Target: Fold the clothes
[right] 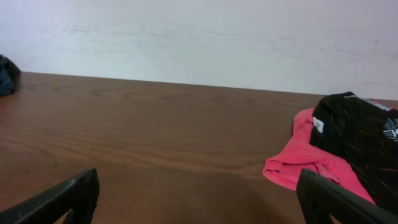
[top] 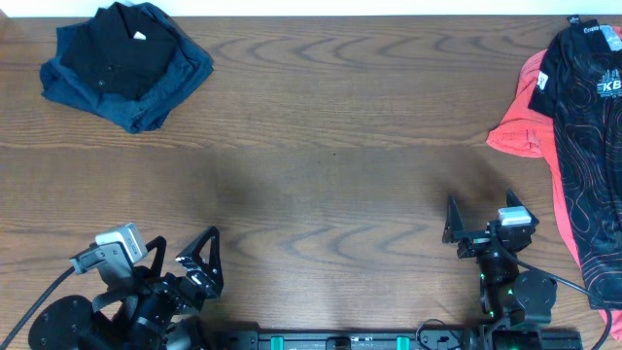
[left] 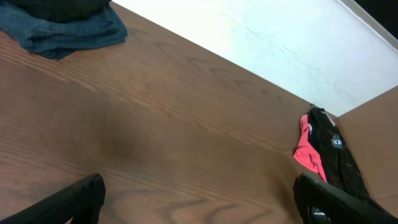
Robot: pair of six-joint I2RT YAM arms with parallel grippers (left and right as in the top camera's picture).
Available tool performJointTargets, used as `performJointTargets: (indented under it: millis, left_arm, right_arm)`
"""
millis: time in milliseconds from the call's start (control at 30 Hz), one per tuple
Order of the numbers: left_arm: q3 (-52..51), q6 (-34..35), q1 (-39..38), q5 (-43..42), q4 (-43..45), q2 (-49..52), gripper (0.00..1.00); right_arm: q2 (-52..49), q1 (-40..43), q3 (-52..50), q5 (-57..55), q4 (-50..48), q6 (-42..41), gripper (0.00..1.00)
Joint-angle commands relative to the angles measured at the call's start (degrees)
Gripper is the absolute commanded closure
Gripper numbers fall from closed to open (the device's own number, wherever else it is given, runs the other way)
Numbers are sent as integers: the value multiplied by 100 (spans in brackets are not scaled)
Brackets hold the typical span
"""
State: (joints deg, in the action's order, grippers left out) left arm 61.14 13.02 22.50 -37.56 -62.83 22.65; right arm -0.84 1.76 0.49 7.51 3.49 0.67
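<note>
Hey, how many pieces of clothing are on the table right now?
4. A black shirt lies on a navy garment at the far left corner; a red-lined black shirt overlaps a pink garment at the right edge. More may hide underneath.

Black red-lined garment [top: 588, 146]: cut off by the overhead view's right edge.
Coral-pink garment [top: 520, 126]: largely hidden under it.
Navy garment [top: 146, 109]: partly covered by black garment [top: 117, 49].
</note>
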Motion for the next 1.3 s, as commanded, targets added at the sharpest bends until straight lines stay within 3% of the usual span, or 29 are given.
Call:
performJointTargets:
  millis: [0, 667, 800, 1000, 1167, 1267]
  left_arm:
    - [2, -118, 17, -61, 2, -15, 2]
    - [-39, -229, 2, 149, -22, -35, 2]
    - [-459, -181, -428, 96, 66, -136, 2]
    - [-2083, -74, -1440, 275, 1897, -894, 2]
    - [-3657, 1290, -1790, 1224, 3617, -1554, 2]
    - [-4450, 1539, -1891, 1683, 4533, -1853, 2]
  right_arm:
    - [52, 48, -17, 2, 15, 70, 1]
    - [52, 48, -17, 4, 15, 68, 1]
    - [52, 48, -17, 2, 15, 70, 1]
    - [52, 48, -17, 2, 15, 70, 1]
    - [52, 48, -17, 4, 15, 70, 1]
    - [52, 48, -17, 2, 15, 70, 1]
